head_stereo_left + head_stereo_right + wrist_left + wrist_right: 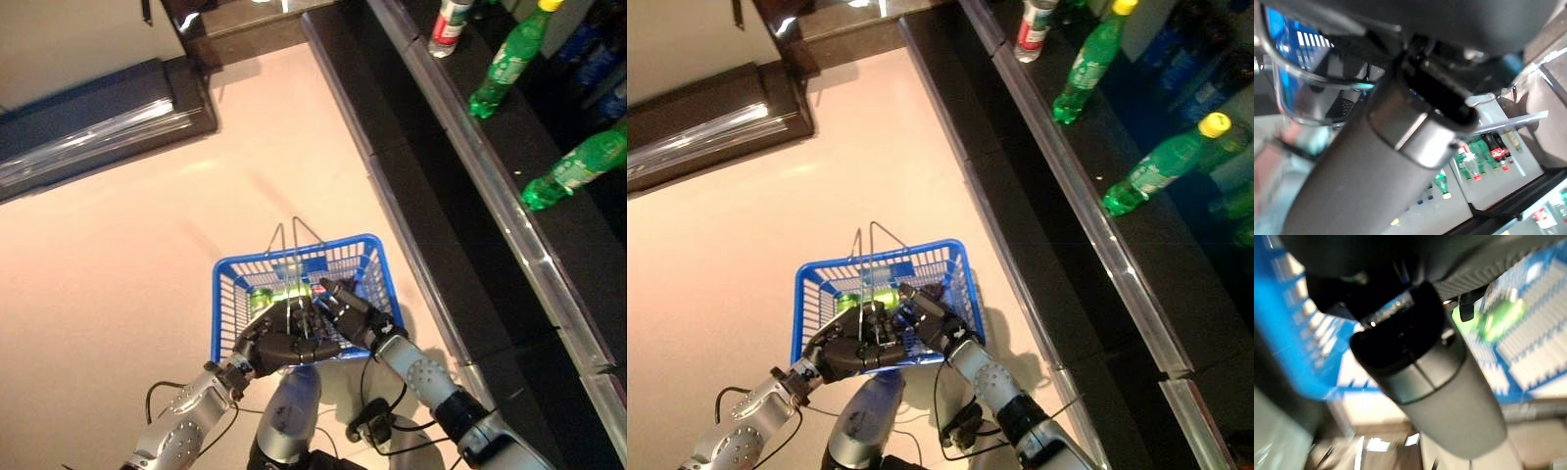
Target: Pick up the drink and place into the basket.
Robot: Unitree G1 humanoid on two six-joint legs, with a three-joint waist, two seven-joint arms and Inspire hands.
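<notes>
The bottle [277, 297] is already lying in the basket [367, 257]. The handle looks gripped by the left hand [279, 349]; the right hand [350, 311] can't be read, so it's best lifted out slowly.

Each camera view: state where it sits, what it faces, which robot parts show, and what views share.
Left eye view: head, facing down at the blue basket; both hands over it, left hand, right hand.
Right eye view: same scene, slightly offset.
Left wrist view: along its hand; basket handle.
Right wrist view: basket mesh, green cans.
Shared: the basket.
</notes>
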